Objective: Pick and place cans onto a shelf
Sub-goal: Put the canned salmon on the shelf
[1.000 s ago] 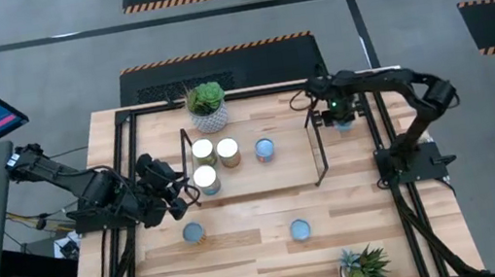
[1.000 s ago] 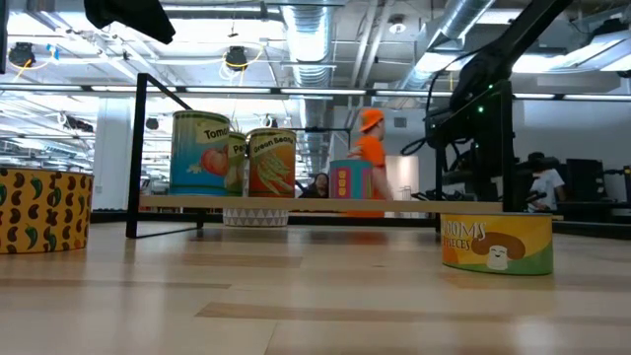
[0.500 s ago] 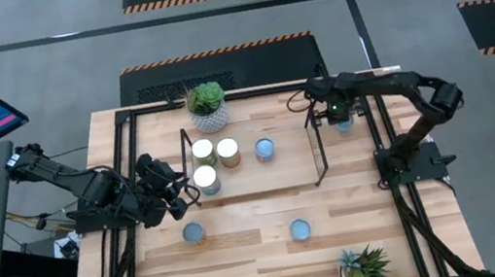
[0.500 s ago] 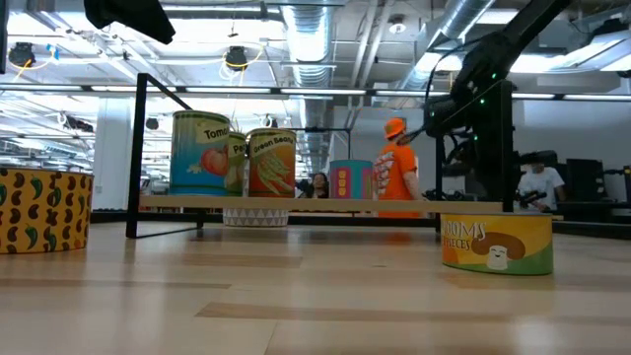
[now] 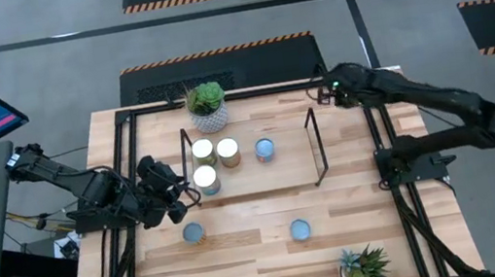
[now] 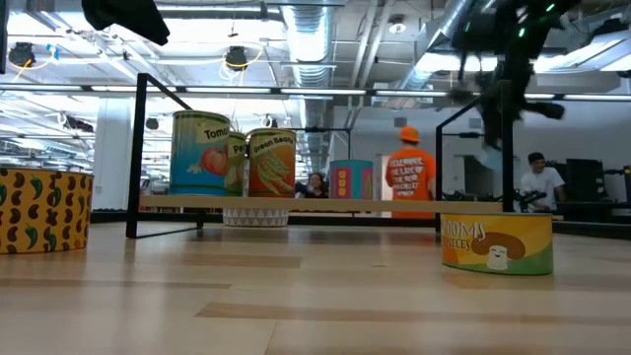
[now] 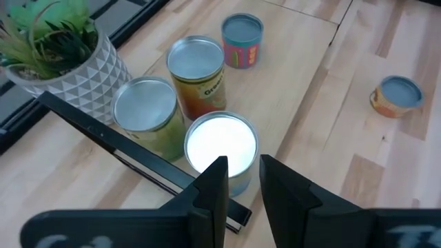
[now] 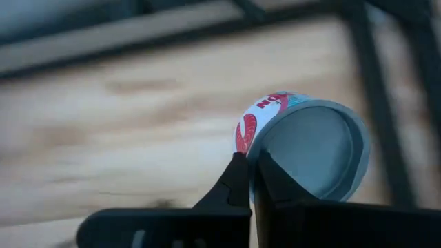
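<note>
Four cans on shelf (image 5: pixel 262 171): three clustered (image 5: pixel 202 151), one apart (image 5: pixel 266 148).
Right claw (image 8: pixel 252 172): pinched on a can's rim (image 8: pixel 306 148).
Left claw (image 7: pixel 242 186): slightly parted, gripping nothing, beside the bright-topped can (image 7: pixel 220 146).

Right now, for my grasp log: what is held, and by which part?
The right hand pinches the small grey-topped red-and-white-labelled metal can by its rim; the left hand holds nothing.

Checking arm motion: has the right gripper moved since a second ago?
Yes. In the high view the right gripper has shifted from beside the shelf's right wire frame toward the table's far edge.
</note>
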